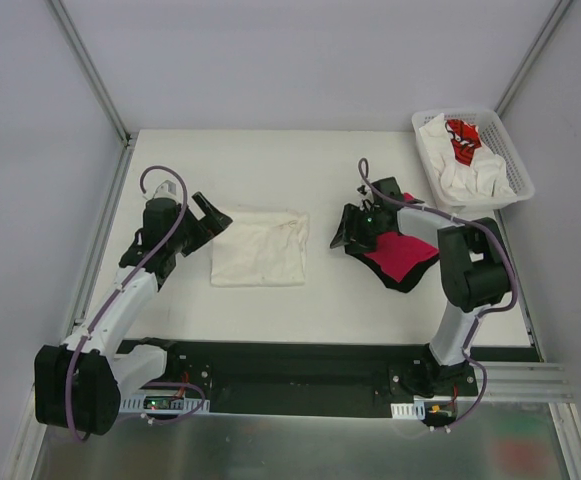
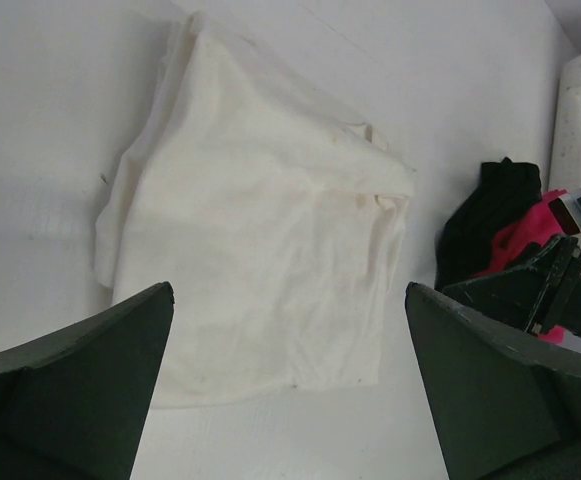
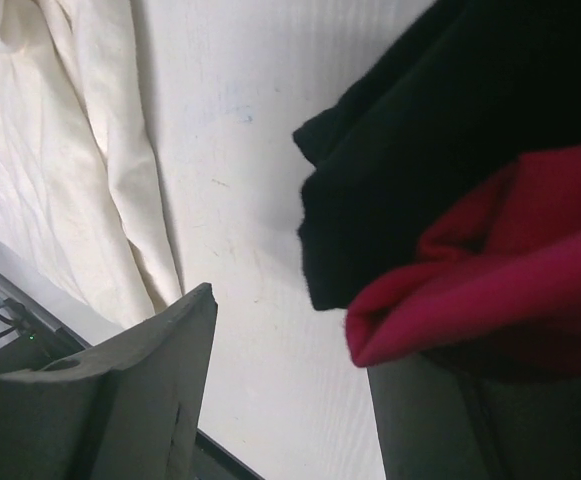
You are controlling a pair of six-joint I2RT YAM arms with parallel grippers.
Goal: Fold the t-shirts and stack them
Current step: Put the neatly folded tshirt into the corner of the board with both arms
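Top external view shows the folded cream t-shirt [image 1: 258,248] lying flat, the left gripper [image 1: 210,212] at its left edge, jaws wide and empty. To its right the pink t-shirt [image 1: 398,255] and black t-shirt [image 3: 420,150] lie bunched, slanting away from it, beneath the right gripper [image 1: 353,230]: jaws partly apart, pink hem over one finger, bare table [image 3: 260,200] between. The right arm is nearer that pair.
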